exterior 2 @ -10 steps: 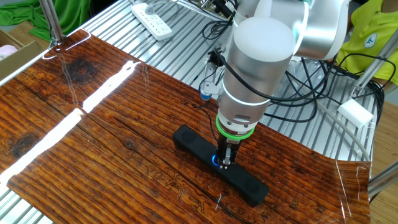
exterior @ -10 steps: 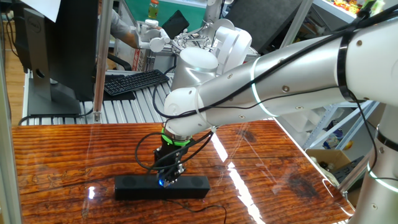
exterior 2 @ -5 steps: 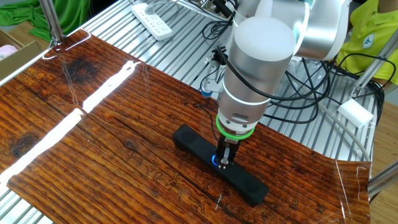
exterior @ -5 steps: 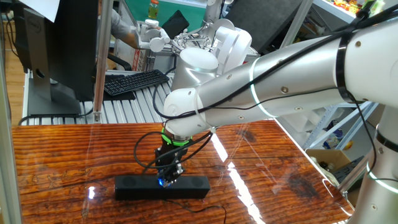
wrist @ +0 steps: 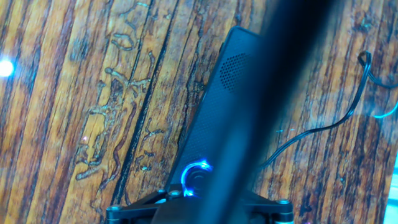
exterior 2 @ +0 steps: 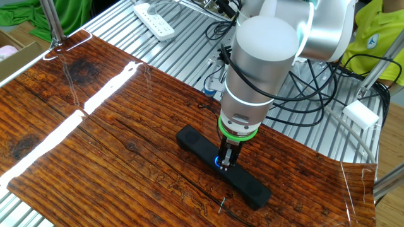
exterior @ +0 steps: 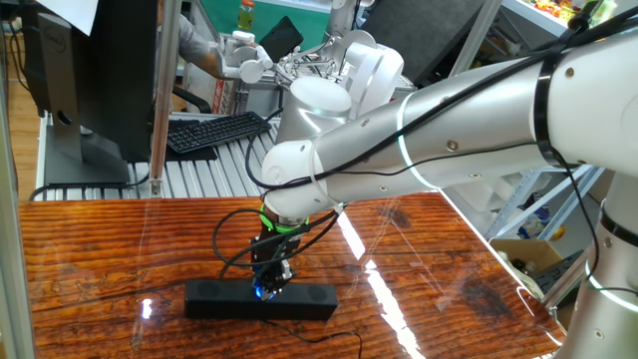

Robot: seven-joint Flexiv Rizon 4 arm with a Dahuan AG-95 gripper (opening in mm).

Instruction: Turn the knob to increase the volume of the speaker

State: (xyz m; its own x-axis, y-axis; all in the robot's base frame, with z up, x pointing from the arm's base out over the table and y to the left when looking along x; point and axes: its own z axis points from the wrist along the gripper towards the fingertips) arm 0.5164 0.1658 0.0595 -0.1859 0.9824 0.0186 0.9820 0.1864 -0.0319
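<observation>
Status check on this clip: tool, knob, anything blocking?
Tool pointing straight down, closed on the knob. Knob's ring glows blue at mid-speaker; speaker flat on the wooden table. Nothing in the way.

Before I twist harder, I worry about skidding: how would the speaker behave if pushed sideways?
The speaker is a long, low bar lying flat, so it likely won't tip. On the glossy wooden table it may slide or pivot about the knob. Its thin cable looks slack, offering little restraint.
</observation>
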